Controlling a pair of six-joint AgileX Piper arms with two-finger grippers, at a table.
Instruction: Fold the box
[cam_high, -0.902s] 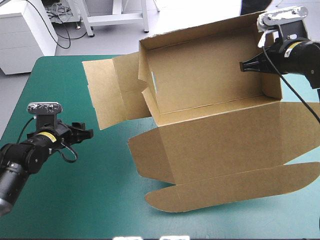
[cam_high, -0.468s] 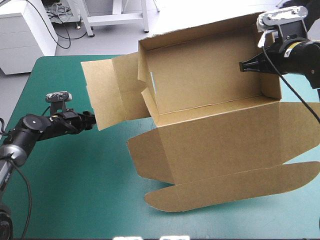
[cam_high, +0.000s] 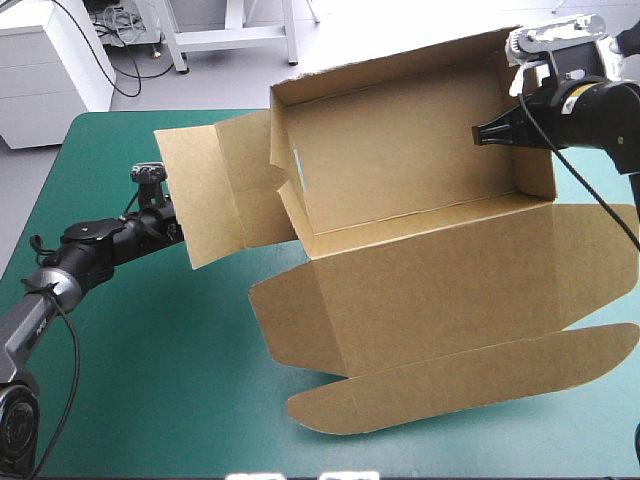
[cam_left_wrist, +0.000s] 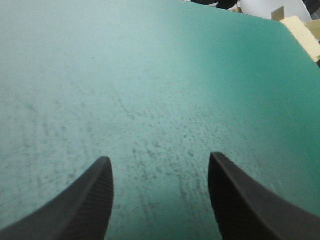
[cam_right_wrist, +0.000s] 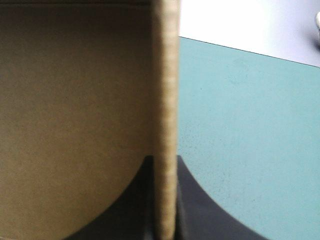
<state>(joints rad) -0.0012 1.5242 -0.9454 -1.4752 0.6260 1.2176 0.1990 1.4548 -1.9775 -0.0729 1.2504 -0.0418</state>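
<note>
The brown box (cam_high: 400, 170) stands at the table's far right as an open tray, its lid (cam_high: 440, 290) lying flat toward the front with a long curved flap (cam_high: 470, 375) at its end. A side flap (cam_high: 190, 195) sticks out to the left. My right gripper (cam_high: 492, 132) is shut on the tray's right wall; in the right wrist view the wall's edge (cam_right_wrist: 165, 75) runs up between the black fingers (cam_right_wrist: 164, 165). My left gripper (cam_high: 176, 230) sits low, behind the side flap's left edge. It is open (cam_left_wrist: 160, 157) with only teal-green cover between the fingers.
The lid and its curved flap reach the table's right edge. A pale corner of board (cam_left_wrist: 300, 25) shows far ahead of the left gripper. The table's left edge (cam_high: 30, 225) runs close behind the left arm.
My left arm has reached forward and right, from the table's front left up to the box's side flap. The box has shifted slightly left. The right gripper keeps its hold.
</note>
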